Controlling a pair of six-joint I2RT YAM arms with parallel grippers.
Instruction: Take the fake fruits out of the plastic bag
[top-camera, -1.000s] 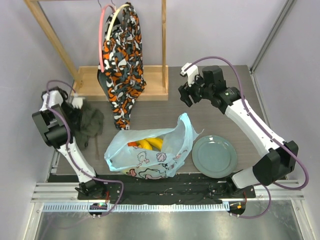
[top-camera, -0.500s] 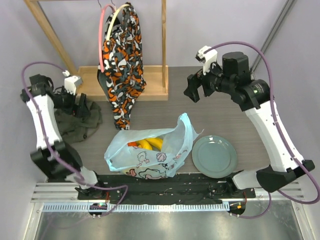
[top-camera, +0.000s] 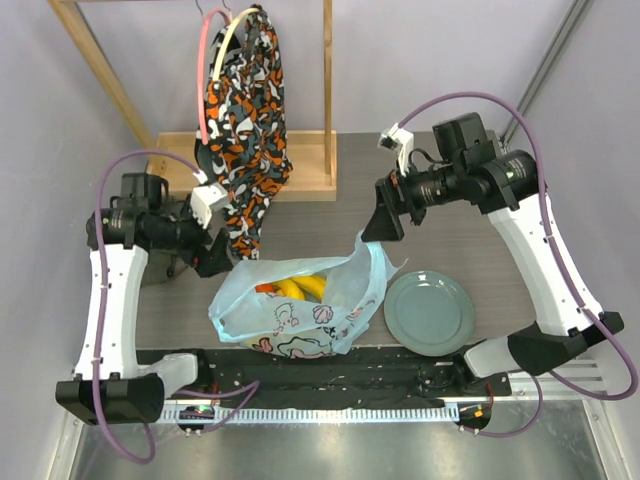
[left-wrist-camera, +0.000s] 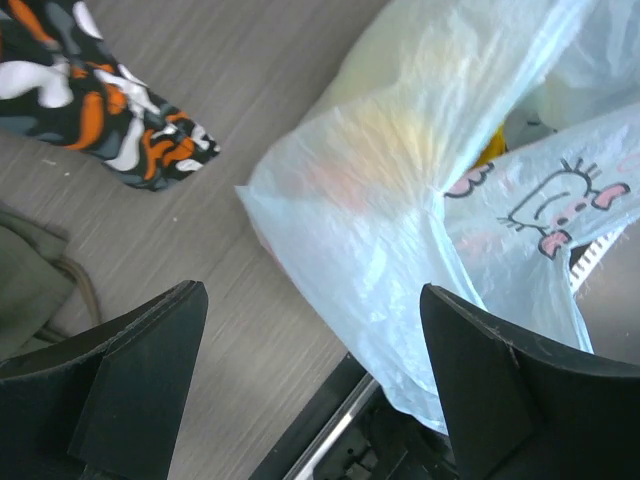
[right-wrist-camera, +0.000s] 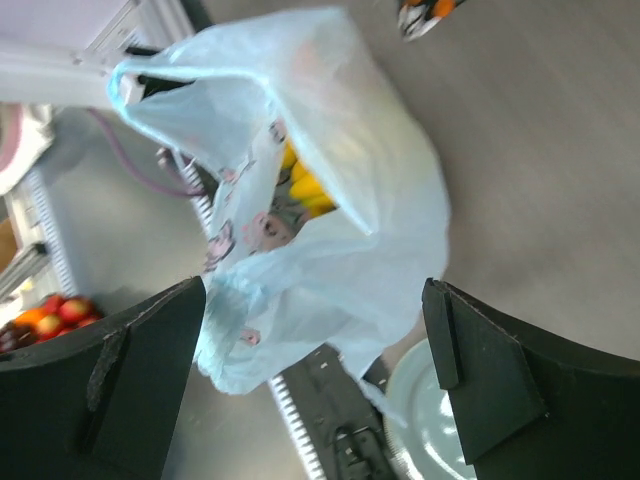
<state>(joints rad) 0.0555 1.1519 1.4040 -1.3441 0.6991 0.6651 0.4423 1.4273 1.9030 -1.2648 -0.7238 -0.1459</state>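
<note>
2 arms have swung in toward the plastic bag (top-camera: 300, 312) in the top view, and the left claw (top-camera: 208, 252) and right claw (top-camera: 382, 222) are both wide open now. The left wrist view shows the bag's corner just below the empty jaws. The right wrist view shows the fake fruits (right-wrist-camera: 305, 185) still inside, so none are out yet.

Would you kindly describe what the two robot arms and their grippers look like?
Both the left arm and right arm have white links with black joints, each trailed by a looping purple cable. The left gripper and right gripper have broad, matte black, wedge-shaped fingers.
</note>
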